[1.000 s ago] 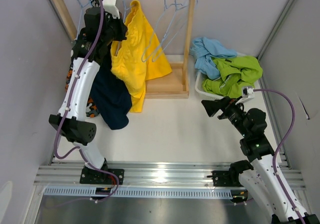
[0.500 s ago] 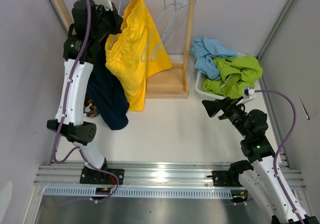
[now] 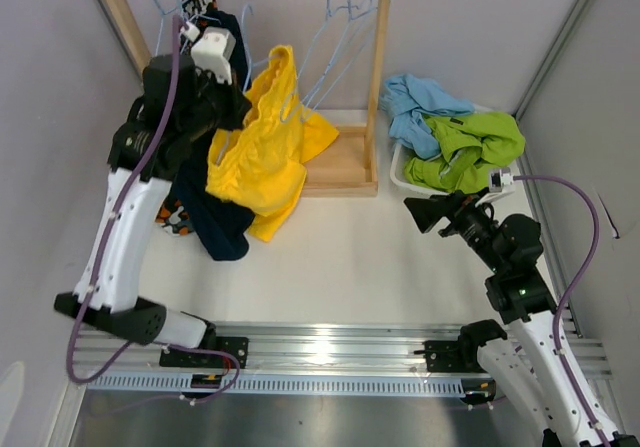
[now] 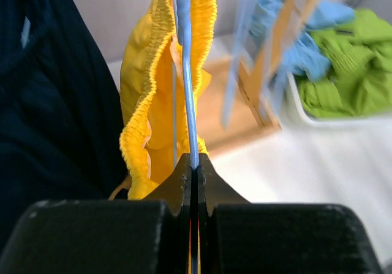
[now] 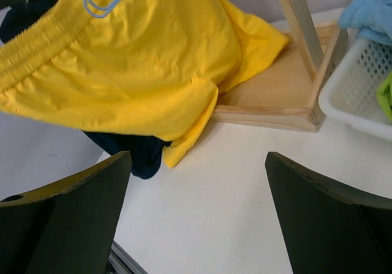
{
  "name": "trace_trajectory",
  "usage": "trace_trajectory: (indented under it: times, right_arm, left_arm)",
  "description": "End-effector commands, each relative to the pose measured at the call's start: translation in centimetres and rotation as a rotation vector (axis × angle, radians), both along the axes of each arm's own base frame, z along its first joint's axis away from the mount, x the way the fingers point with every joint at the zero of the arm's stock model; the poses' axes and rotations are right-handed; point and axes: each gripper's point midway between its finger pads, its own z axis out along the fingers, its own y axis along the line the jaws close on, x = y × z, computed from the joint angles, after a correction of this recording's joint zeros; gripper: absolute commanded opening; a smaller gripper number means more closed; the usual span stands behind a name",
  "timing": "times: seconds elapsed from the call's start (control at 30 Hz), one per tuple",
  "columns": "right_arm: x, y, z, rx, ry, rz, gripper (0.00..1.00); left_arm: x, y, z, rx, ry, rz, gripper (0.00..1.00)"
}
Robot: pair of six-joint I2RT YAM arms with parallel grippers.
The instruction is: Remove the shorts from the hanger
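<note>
Two black jaws of the left arm are pressed together on the wire of a blue hanger; nothing but this wire is between them. On the hanger the yellow shorts hang by the elastic waistband. They are held out in front of the wooden rack, lower than its top bar, and the lower yellow fabric reaches down to the base board of the rack.

Behind the left arm, at the left end of the rack, the dark navy shorts hang from the top bar, and their bottom end comes down to the bench in front of the rack. A small piece of the camouflage shorts shows low beside the navy pair, near the left foot of the rack; I cannot tell what carries it. Several empty hangers are on the right half of the top bar.

The right arm's jaws stand wide apart and hold nothing. They hover over the bench, in front of the right post of the rack.

Just right of the rack stands a white basket. The light blue shorts and the lime green shorts lie in it, the blue pair nearer to the rack.
</note>
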Motion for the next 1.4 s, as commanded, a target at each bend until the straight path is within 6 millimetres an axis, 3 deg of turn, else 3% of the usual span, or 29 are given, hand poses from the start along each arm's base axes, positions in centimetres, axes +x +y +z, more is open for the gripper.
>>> trace_trajectory:
  times: [0.0,0.1,0.27,0.33,0.37,0.53,0.6,0.77,1.07,1.37]
  right_arm:
    - [-0.8,0.8,3.9,-0.015,-0.102,0.069,1.00]
    - [-1.2,1.4,5.4,-0.023,-0.132,0.114,0.99]
    - [-2.7,2.7,7.6,-0.024,-0.182,0.227,0.99]
    - [-3.0,3.2,7.9,-0.019,-0.184,0.262,0.99]
    - [-3.4,3.6,8.2,-0.017,-0.192,0.292,0.99]
    - [-4.9,6.1,9.9,-0.009,-0.262,0.439,0.99]
    - [-5.3,6.9,11.0,-0.032,-0.303,0.472,1.00]
    - [-5.4,9.8,11.4,-0.062,-0.306,0.538,0.99]
    - [-4.8,12.1,10.8,-0.073,-0.310,0.543,0.99]
    - [-3.4,11.5,11.1,-0.088,-0.331,0.455,0.99]
  left_arm:
    - [-7.3,1.5,4.2,-0.029,-0.125,-0.009,0.00]
    - [-11.2,1.6,3.2,-0.058,-0.091,-0.060,0.00]
    - [-17.1,-0.4,1.0,-0.108,0.009,-0.255,0.00]
    - [-19.5,-0.8,1.2,-0.134,0.005,-0.322,0.00]
    - [-20.1,-1.3,0.5,-0.136,0.022,-0.358,0.00]
    - [-24.0,-3.0,0.4,-0.188,0.019,-0.544,0.00]
    - [-25.3,-3.4,1.1,-0.222,0.007,-0.600,0.00]
    - [-28.7,-3.5,4.5,-0.292,-0.073,-0.705,0.00]
    - [-30.3,-3.6,7.1,-0.330,-0.129,-0.769,0.00]
    - [-32.1,-3.6,8.1,-0.356,-0.154,-0.833,0.00]
